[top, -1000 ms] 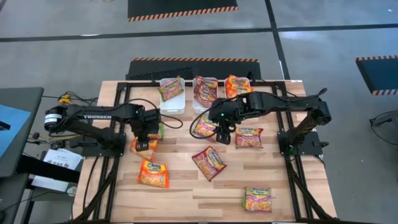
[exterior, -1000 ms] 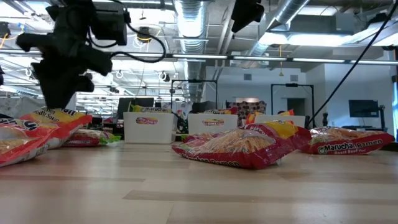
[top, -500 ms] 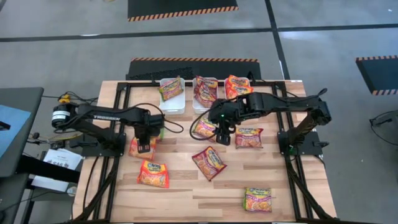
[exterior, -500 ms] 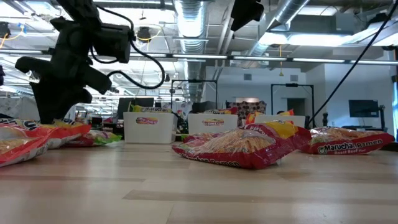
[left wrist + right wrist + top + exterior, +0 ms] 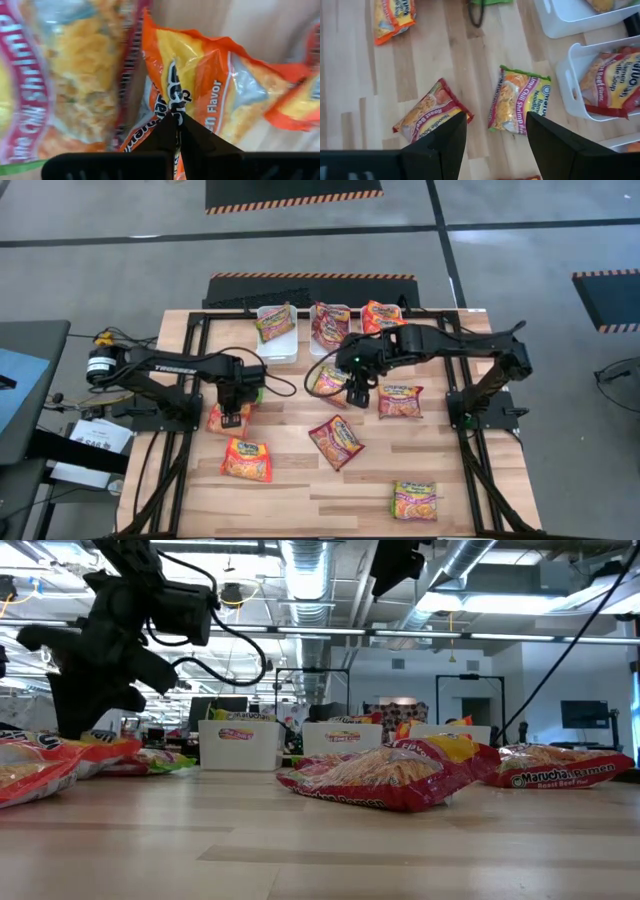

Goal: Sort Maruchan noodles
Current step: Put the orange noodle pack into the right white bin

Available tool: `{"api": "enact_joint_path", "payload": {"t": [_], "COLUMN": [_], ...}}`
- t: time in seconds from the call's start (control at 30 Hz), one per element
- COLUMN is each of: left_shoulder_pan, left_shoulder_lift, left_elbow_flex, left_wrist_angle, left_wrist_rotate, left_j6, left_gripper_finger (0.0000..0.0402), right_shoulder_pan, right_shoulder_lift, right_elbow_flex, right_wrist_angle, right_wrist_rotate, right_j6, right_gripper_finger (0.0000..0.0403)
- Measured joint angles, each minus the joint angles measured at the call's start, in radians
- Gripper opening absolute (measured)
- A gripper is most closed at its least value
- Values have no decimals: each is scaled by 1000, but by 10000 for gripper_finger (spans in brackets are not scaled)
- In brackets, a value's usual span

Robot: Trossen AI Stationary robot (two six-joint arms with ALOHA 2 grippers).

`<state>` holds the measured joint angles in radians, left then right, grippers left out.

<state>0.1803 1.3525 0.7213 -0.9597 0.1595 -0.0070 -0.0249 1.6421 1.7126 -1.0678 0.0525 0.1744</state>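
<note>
Several Maruchan noodle packets lie flat on the wooden table (image 5: pixel 300 490). My left gripper (image 5: pixel 232 414) points down at the table's left, shut on an orange packet (image 5: pixel 220 95), which also shows in the high view (image 5: pixel 222 420). A lime-chili-shrimp packet (image 5: pixel 50 75) lies right beside it. My right gripper (image 5: pixel 358 394) hangs open above the table's middle, over a green-trimmed packet (image 5: pixel 517 100) and a maroon one (image 5: pixel 432 112), touching nothing. My left gripper pinches a raised crease of the wrapper (image 5: pixel 173 102) on the orange packet's front, between its two fingertips (image 5: pixel 165 132). The fingers come from above, pointing down. The packet lies on the table under them, its film puckered up at the pinch.
Three white bins (image 5: pixel 277 332) (image 5: pixel 330 326) (image 5: pixel 383 316) stand along the far edge, each with a packet inside. More packets lie loose: an orange one (image 5: pixel 246 460), a maroon one (image 5: pixel 336 442), one (image 5: pixel 400 400) and one (image 5: pixel 416 500) near the front right.
My left gripper has sunk straight down onto the orange packet. The packet's raised end, seen in the low view, now lies lower and flatter under the fingers.
</note>
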Motion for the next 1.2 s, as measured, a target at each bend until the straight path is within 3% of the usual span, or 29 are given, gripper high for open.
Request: {"api": "enact_joint_path", "payload": {"t": [0.37, 0.67, 0.83, 1.2], "left_shoulder_pan": [-36, -36, -36, -44], "left_shoulder_lift": [-99, -109, -109, -143], "left_elbow_flex": [86, 97, 155, 225], "left_wrist_angle": [-1, 9, -87, -262], "left_wrist_rotate": [34, 24, -64, -67], "left_j6": [-76, -84, -65, -169], "left_gripper_finger": [0, 0, 0, 0], "right_shoulder_pan": [-89, -152, -107, 54], "right_shoulder_lift": [0, -7, -7, -8], "right_elbow_flex": [44, 4, -76, -142], "right_wrist_angle": [14, -83, -86, -12], "right_wrist_rotate": [2, 1, 0, 10], "right_j6": [-175, -114, -51, 55], "right_gripper_finger": [228, 228, 228, 228]}}
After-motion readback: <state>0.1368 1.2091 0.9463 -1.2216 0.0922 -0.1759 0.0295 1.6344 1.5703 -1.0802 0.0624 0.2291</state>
